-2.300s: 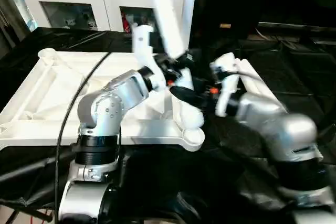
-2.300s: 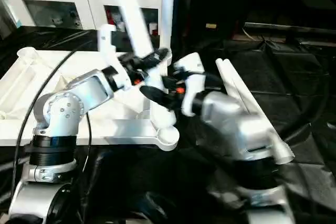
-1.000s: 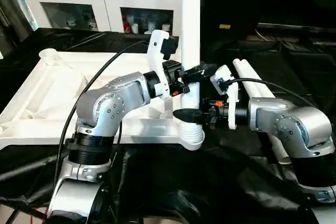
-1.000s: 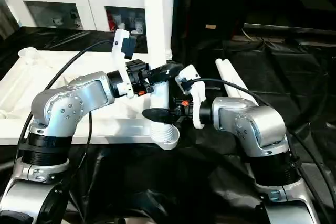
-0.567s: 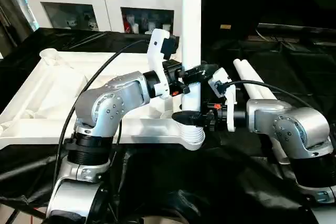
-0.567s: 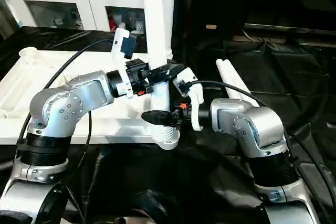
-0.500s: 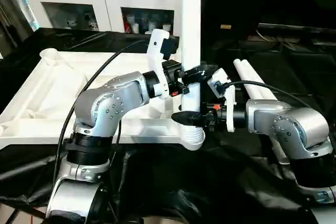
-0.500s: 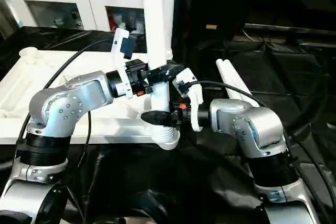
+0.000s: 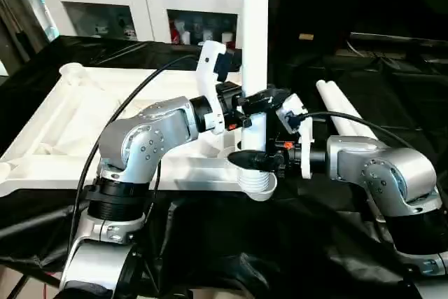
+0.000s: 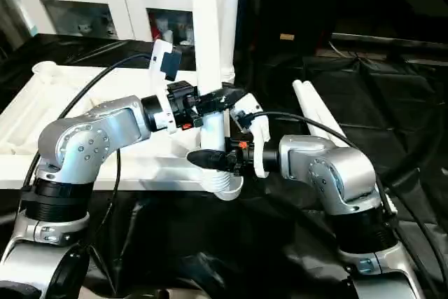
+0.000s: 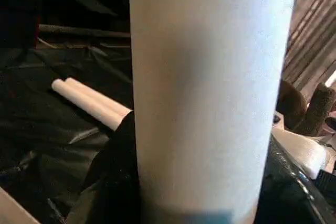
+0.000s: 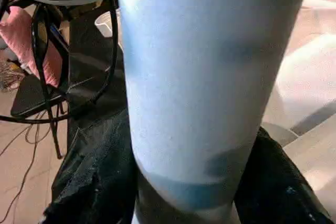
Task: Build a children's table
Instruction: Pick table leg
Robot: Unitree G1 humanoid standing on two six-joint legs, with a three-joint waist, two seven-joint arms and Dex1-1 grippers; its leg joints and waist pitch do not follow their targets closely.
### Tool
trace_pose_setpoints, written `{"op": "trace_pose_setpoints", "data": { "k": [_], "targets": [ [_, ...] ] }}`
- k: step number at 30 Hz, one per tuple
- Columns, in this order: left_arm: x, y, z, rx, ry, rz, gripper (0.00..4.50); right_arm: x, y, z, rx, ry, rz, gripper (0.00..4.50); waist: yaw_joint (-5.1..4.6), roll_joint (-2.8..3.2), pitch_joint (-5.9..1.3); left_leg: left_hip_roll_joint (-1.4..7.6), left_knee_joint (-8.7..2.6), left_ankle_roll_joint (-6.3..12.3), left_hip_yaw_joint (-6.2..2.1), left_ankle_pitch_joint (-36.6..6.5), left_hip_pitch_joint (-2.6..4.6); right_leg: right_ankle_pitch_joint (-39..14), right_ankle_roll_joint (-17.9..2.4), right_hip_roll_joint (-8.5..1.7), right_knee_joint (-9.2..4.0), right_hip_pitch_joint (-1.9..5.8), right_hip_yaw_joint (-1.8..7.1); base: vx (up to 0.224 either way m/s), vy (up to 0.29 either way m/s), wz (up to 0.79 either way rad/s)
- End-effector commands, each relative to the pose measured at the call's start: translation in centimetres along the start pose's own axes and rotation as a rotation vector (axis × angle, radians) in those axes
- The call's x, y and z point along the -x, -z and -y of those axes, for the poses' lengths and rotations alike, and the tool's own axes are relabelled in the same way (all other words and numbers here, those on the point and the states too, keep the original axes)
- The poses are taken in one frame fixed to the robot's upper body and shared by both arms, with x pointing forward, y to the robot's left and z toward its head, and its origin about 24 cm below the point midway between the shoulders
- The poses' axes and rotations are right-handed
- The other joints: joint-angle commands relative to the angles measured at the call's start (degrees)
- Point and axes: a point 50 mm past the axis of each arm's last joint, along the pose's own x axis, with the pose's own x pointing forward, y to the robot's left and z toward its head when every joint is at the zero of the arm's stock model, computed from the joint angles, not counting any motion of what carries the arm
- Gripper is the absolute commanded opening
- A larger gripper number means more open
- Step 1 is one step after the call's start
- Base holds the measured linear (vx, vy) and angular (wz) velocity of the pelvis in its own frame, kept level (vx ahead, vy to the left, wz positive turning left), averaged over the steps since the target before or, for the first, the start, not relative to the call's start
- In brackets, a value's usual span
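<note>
One table top (image 9: pixel 105 113) lies ribbed side up across the left half of the left eye frame, on black sheeting (image 9: pixel 336 257). One leg (image 9: pixel 255 47) stands upright at centre frame, its lower end just above the near right corner socket (image 9: pixel 256 182); its upper end is cut off by the top edge. Two further legs (image 10: pixel 316 113) lie side by side on the sheeting at right of centre, partly hidden behind the right arm. A fourth leg cannot be made out.

Two grippers grasp the upright leg. The left gripper (image 9: pixel 253 103) is clenched on it higher up; the right gripper (image 9: pixel 253 160) is clenched on it just above the socket.

The left wrist view shows the leg surface close up (image 11: pixel 210 93) with the two loose legs (image 11: pixel 89 103) behind it. The right wrist view shows the same leg (image 12: pixel 205 87) and bare floor beyond.

One white glass-door cabinet (image 9: pixel 140 5) stands at upper left; its contents are hard to make out.
</note>
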Motion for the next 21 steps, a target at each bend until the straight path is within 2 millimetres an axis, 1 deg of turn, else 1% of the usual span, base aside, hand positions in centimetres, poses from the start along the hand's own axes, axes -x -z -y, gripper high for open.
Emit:
{"op": "trace_pose_setpoints", "data": {
  "k": [1, 2, 3, 4, 5, 6, 7, 8, 9, 10, 11, 12, 13, 14, 15, 16, 17, 18, 19, 20, 21],
  "targets": [
    [-0.6, -1.6, 1.5, -0.006, 0.104, 0.115, 2.63, -0.3, 0.3, 0.1, 0.007, 0.027, 0.008, 1.93, -0.09, -0.03, -4.43, 0.96, -3.4, -1.15, -0.15, -8.97, 0.85, -11.36, -7.62, -3.52, -4.32, 3.41, 2.7, 0.0, 0.0, 0.0],
    [-0.6, -1.7, 1.4, -0.01, 0.103, 0.134, 2.7, -0.3, 0.3, 0.1, 0.007, 0.031, 0.015, 1.93, 0.01, 0.22, -4.46, 0.94, -3.42, -1.12, -0.23, -9.16, 0.82, -11.57, -7.91, -3.52, -4.33, 3.45, 2.66, 0.0, 0.0, 0.0],
    [-0.6, -2.3, 1.4, -0.029, 0.097, 0.209, 2.84, -0.4, 0.2, 0.2, 0.005, 0.046, 0.042, 1.93, -0.1, -0.05, -4.42, 0.93, -3.46, -0.93, -0.23, -9.27, 0.69, -11.46, -7.87, -3.5, -4.48, 3.51, 2.67, 0.0, 0.0, 0.0],
    [-0.5, -2.8, 1.3, -0.02, 0.091, 0.27, 2.93, -0.5, 0.2, 0.3, 0.004, 0.055, 0.067, 1.93, 0.01, 0.54, -4.51, 0.96, -3.43, -1.05, -0.35, -9.33, 0.78, -11.24, -7.96, -3.55, -4.37, 3.47, 2.65, 0.0, 0.0, 0.0],
    [-0.4, -3.3, 1.3, -0.01, 0.09, 0.329, 2.97, -0.5, 0.1, 0.4, 0.002, 0.067, 0.087, 1.93, -0.17, 0.12, -4.47, 0.91, -3.43, -0.91, -0.25, -9.54, 0.68, -10.84, -7.96, -3.45, -4.47, 3.56, 2.62, 0.0, 0.0, 0.0],
    [-0.3, -3.5, 1.2, -0.007, 0.086, 0.353, 2.97, -0.6, 0.1, 0.4, 0.001, 0.073, 0.098, 1.93, -0.15, 0.1, -4.48, 0.93, -3.44, -0.85, -0.25, -9.57, 0.68, -10.86, -8.11, -3.54, -4.49, 3.58, 2.62, 0.0, 0.0, 0.0],
    [-0.1, -4.4, 1.1, 0.018, 0.073, 0.458, 2.97, -0.6, -0.1, 0.8, 0.0, 0.11, 0.173, 1.93, -0.13, 0.12, -4.48, 0.93, -3.42, -0.87, -0.24, -9.74, 0.6, -11.2, -8.11, -3.61, -4.48, 3.58, 2.63, 0.0, 0.0, 0.0],
    [0.1, -4.8, 1.0, 0.038, 0.072, 0.502, 2.97, -0.7, -0.3, 0.9, 0.002, 0.134, 0.22, 1.93, -0.11, 1.04, -4.52, 0.87, -3.34, -1.12, -0.34, -10.21, 0.66, -11.76, -8.39, -3.71, -4.42, 3.43, 2.56, 0.0, 0.0, 0.0],
    [0.2, -4.9, 1.0, 0.046, 0.068, 0.517, 2.97, -0.7, -0.3, 1.0, 0.002, 0.144, 0.239, 1.93, -0.25, 0.68, -4.5, 0.92, -3.37, -1.05, -0.21, -10.75, 0.74, -12.11, -8.23, -3.6, -4.8, 3.34, 2.57, 0.0, 0.0, 0.0],
    [0.5, -5.4, 0.8, 0.052, 0.058, 0.559, 2.97, -0.6, -0.4, 1.2, 0.015, 0.183, 0.285, 1.93, -0.31, 0.39, -4.48, 0.84, -3.45, -1.09, -0.29, -10.99, 0.74, -12.43, -8.07, -3.5, -4.63, 3.39, 2.49, 0.0, 0.0, 0.0],
    [0.7, -5.6, 0.7, 0.049, 0.055, 0.573, 2.97, -0.6, -0.4, 1.3, 0.024, 0.199, 0.304, 1.93, -0.34, 0.41, -4.46, 0.78, -3.48, -0.96, -0.22, -11.07, 0.75, -12.73, -7.79, -3.38, -4.71, 3.42, 2.47, 0.0, 0.0, 0.0],
    [1.1, -5.8, 0.5, 0.03, 0.051, 0.582, 2.97, -0.4, -0.4, 1.6, 0.038, 0.247, 0.331, 1.93, -0.48, 1.34, -4.41, 0.89, -3.49, -0.96, -0.27, -11.63, 0.92, -13.1, -7.04, -3.3, -5.04, 3.16, 2.5, 0.0, 0.0, 0.0],
    [1.4, -5.9, 0.4, 0.015, 0.049, 0.578, 2.97, -0.3, -0.3, 1.8, 0.045, 0.279, 0.342, 1.93, -0.64, 0.94, -4.43, 0.65, -3.55, -0.88, -0.31, -11.65, 0.84, -13.51, -6.45, -3.14, -4.89, 3.39, 2.38, 0.0, 0.0, 0.0],
    [1.8, -5.8, 0.1, -0.023, 0.046, 0.555, 2.97, -0.2, -0.2, 2.0, 0.069, 0.32, 0.348, 1.93, -0.61, 0.96, -4.46, 0.64, -3.55, -0.82, -0.31, -11.3, 0.82, -13.78, -6.18, -3.21, -4.86, 3.38, 2.4, 0.0, 0.0, 0.0],
    [2.0, -5.6, 0.0, -0.048, 0.043, 0.531, 2.97, -0.1, -0.1, 2.1, 0.081, 0.332, 0.347, 1.93, -0.61, 1.53, -4.53, 0.61, -3.55, -0.85, -0.35, -11.07, 0.88, -14.54, -5.68, -3.17, -4.8, 3.25, 2.41, 0.0, 0.0, 0.0],
    [2.1, -5.1, -0.2, -0.103, 0.037, 0.472, 2.97, 0.0, 0.1, 2.3, 0.092, 0.359, 0.337, 1.93, -0.82, 1.51, -4.53, 0.66, -3.54, -0.88, -0.32, -11.09, 0.92, -14.15, -5.58, -3.01, -4.77, 3.26, 2.44, 0.0, 0.0, 0.0],
    [2.3, -4.8, -0.4, -0.137, 0.033, 0.431, 2.97, 0.1, 0.2, 2.4, 0.098, 0.375, 0.33, 1.93, -0.8, 1.48, -4.49, 0.7, -3.67, -0.67, -0.41, -10.94, 0.91, -14.31, -5.38, -3.06, -4.97, 3.25, 2.42, 0.0, 0.0, 0.0],
    [2.4, -4.2, -0.6, -0.183, 0.032, 0.369, 2.97, 0.2, 0.4, 2.6, 0.102, 0.394, 0.323, 1.93, -0.97, 1.64, -4.48, 0.7, -3.76, -0.7, -0.45, -11.0, 0.9, -14.45, -4.97, -2.98, -4.79, 3.22, 2.47, 0.0, 0.0, 0.0],
    [3.1, -1.8, -1.4, -0.323, 0.03, 0.139, 2.97, 0.4, 0.9, 3.1, 0.11, 0.442, 0.309, 1.93, -1.0, 1.58, -4.55, 0.8, -3.89, -0.7, -0.56, -11.03, 1.01, -14.87, -4.32, -3.08, -4.78, 3.09, 2.54, 0.0, 0.0, 0.0],
    [3.3, -1.3, -1.6, -0.348, 0.029, 0.096, 2.97, 0.5, 1.0, 3.1, 0.113, 0.449, 0.307, 1.93, -1.18, 1.75, -4.46, 0.85, -4.07, -0.68, -0.67, -11.51, 1.02, -15.58, -3.91, -3.07, -4.77, 2.95, 2.59, 0.0, 0.0, 0.0],
    [3.7, -0.2, -2.0, -0.396, 0.041, 0.003, 2.97, 0.6, 1.3, 3.4, 0.114, 0.468, 0.298, 1.93, -1.59, 1.63, -4.42, 0.76, -4.1, -1.04, -0.62, -11.88, 0.94, -15.84, -3.85, -3.05, -4.77, 3.04, 2.57, 0.0, 0.0, 0.0]
  ]
}}
